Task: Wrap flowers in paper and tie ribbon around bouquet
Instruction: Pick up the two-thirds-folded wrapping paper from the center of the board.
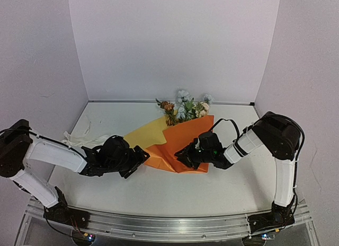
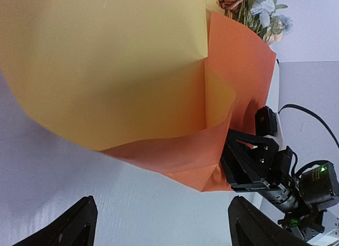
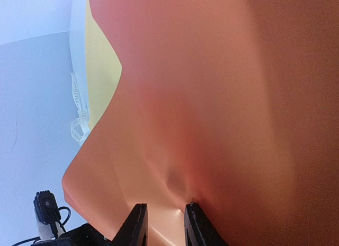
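Observation:
The paper lies folded over the flowers, orange face out, with a yellow flap spread to the left. Only the blossoms stick out at the paper's far edge. In the right wrist view the orange sheet fills most of the frame. My right gripper is shut on a pinched fold of it near the front edge. My left gripper stands open just short of the paper's near left corner, with only bare table between its fingers. The ribbon lies bunched on the table behind the left arm.
White walls close in the table at the back and on both sides. In the left wrist view my right gripper is just right of the paper's corner, close to my left fingers. The ribbon shows beyond the paper's far edge in the right wrist view.

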Available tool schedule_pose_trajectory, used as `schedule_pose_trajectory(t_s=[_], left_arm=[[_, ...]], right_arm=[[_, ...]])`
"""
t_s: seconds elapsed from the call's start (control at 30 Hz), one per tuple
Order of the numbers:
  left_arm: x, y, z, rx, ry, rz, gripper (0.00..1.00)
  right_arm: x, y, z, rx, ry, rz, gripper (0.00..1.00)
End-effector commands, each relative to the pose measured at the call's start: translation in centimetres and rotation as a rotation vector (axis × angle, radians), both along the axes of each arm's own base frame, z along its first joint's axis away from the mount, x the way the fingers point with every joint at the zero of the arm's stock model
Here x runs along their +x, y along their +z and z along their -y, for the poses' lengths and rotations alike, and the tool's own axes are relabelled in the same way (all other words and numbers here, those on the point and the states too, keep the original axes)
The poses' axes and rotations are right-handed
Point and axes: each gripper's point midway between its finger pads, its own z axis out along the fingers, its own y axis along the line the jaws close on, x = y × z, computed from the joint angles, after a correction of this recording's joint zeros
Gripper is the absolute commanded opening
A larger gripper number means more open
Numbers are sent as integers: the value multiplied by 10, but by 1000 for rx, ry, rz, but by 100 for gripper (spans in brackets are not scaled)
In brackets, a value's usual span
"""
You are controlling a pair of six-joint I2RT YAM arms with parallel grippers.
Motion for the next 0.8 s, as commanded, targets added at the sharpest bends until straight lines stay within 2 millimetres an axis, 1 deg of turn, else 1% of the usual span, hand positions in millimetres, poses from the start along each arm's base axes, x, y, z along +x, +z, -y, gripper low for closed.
schedule_pose_trajectory(t_s=[0.0, 0.07, 0.13, 0.23, 0.37, 0.43, 0.6, 0.7, 0.77], left_arm=[[15, 21, 52, -40, -53, 29, 88], [19, 13, 60, -7, -25, -25, 88], [24, 7, 60, 13, 29, -63, 88], [23, -13, 57, 39, 80, -132, 91], [15, -42, 57, 76, 78, -214, 93], [13, -46, 53, 85, 87, -229, 93], [10, -48, 34, 143, 132, -239, 91], [12, -56, 26, 163, 150, -257, 86], [15, -60, 20, 177, 161, -263, 80]], right_arm=[[-19, -52, 25, -151, -15, -115, 27], [-19, -52, 23, -149, -12, -115, 27], [-19, -51, 21, -146, -9, -112, 27], [-20, -50, 20, -149, -8, -111, 27], [-20, -51, 19, -150, -5, -113, 27], [-21, -51, 18, -151, 0, -113, 27], [-23, -54, 16, -164, 11, -115, 27], [-24, -56, 15, -167, 12, -121, 27], [-25, -57, 14, -168, 12, -120, 27]])
